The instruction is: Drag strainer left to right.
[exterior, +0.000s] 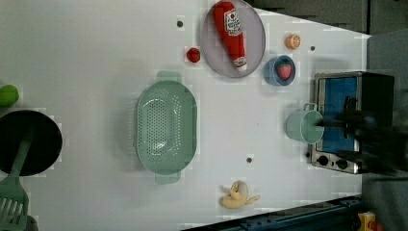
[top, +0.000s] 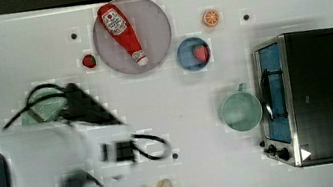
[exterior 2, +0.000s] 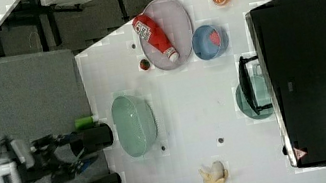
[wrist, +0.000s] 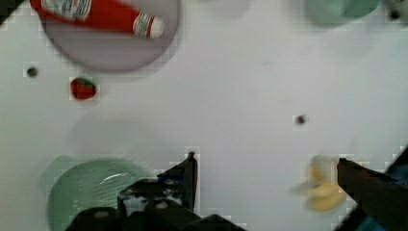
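- The strainer [exterior: 166,126] is seen on the bench [exterior: 96,57], well apart from the toaster oven [exterior: 351,120].
- The hand [wrist: 264,168] is spread wide, nothing held.
- Light, stiff plastic is judged; the rim or tab handle is best hooked.

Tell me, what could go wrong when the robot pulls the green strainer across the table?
The gripper is open and holds nothing, so it might catch the strainer badly and slip off. In the left view, the mug and toaster oven stand to the strainer's right, so a long drag could bump them. The banana lies close to that path too.
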Motion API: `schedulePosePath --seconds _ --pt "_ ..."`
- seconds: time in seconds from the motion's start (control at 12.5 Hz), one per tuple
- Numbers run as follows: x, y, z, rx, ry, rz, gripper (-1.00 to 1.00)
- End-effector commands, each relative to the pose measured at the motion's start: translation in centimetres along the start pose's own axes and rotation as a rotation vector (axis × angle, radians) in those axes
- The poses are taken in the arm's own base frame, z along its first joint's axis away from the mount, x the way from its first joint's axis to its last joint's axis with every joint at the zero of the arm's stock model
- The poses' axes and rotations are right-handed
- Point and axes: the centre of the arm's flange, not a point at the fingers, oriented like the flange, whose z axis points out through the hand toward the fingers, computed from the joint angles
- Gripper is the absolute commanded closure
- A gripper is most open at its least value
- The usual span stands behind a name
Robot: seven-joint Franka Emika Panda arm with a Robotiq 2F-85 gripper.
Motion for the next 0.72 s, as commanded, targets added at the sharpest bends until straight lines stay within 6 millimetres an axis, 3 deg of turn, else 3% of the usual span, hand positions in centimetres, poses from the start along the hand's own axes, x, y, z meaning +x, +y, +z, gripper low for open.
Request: schedulePosePath --seconds 0.08,0.4,0.72 --pt "-6.4 -3.6 2.7 0.032 -0.006 0.222 -1.0" --pt "-11.3 -8.9 10.2 0.028 -0.094 0.44 -1.0" --pt "-13.4 -12.0 18.5 -0.001 -0.205 0.599 -1.0"
